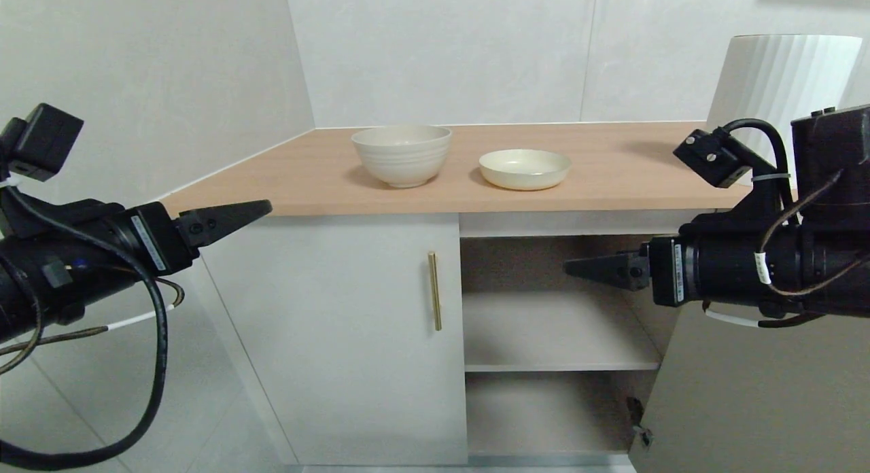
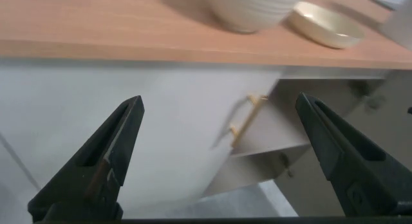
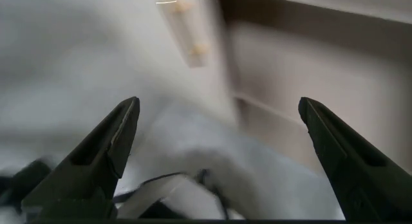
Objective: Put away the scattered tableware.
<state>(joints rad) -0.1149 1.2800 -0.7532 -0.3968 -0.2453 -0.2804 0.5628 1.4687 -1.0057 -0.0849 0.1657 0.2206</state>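
A deep cream bowl [image 1: 402, 153] stands on the wooden countertop [image 1: 326, 181], with a shallow cream dish [image 1: 524, 168] just to its right. Both appear again in the left wrist view, the bowl [image 2: 252, 8] beside the dish [image 2: 325, 24]. My left gripper [image 1: 262, 206] hovers open and holds nothing, off the counter's left front corner and slightly below its top [image 2: 220, 102]. My right gripper [image 1: 567, 264] is open too, held in front of the open cabinet bay under the dish, its fingers spread wide [image 3: 219, 103].
Under the counter, the left cabinet door [image 1: 340, 337] is closed and carries a gold handle [image 1: 434, 291]. The right door [image 1: 720, 398] is swung open, showing a bare shelf [image 1: 550, 337] and a lower bay. A white ribbed lampshade [image 1: 781, 85] stands at the counter's right end.
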